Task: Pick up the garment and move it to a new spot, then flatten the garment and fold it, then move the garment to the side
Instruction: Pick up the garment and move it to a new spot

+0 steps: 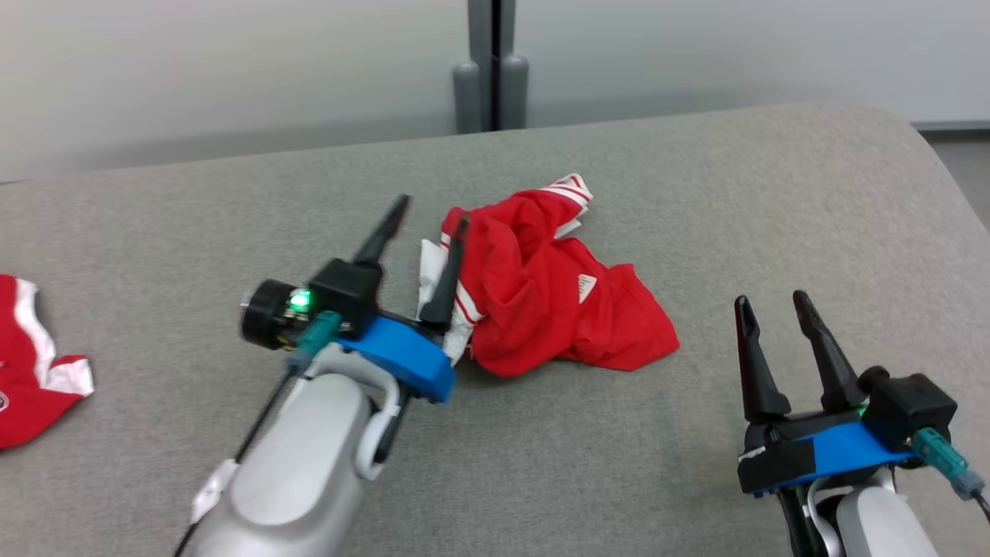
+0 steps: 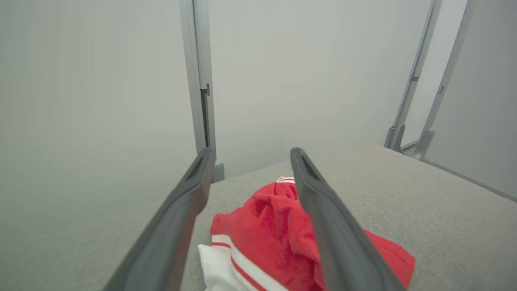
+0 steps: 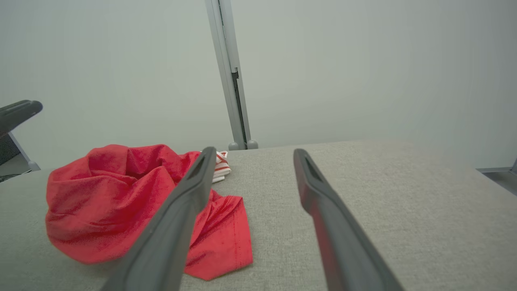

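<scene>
A crumpled red garment (image 1: 557, 290) with white striped trim lies in a heap at the middle of the grey table (image 1: 696, 193). My left gripper (image 1: 433, 213) hangs open just above the heap's left edge, one finger over the white trim and nothing between the fingers. The left wrist view shows the garment (image 2: 266, 230) between and below those spread fingers. At the lower right my right gripper (image 1: 769, 302) stands open and empty, well clear of the cloth. Seen from the right wrist, the garment (image 3: 113, 194) sits to the left of that gripper (image 3: 252, 153).
Another red and white garment (image 1: 35, 360) lies at the table's left edge. A grey post (image 1: 491, 66) stands against the pale wall behind the table. The table's right corner curves away near the right gripper.
</scene>
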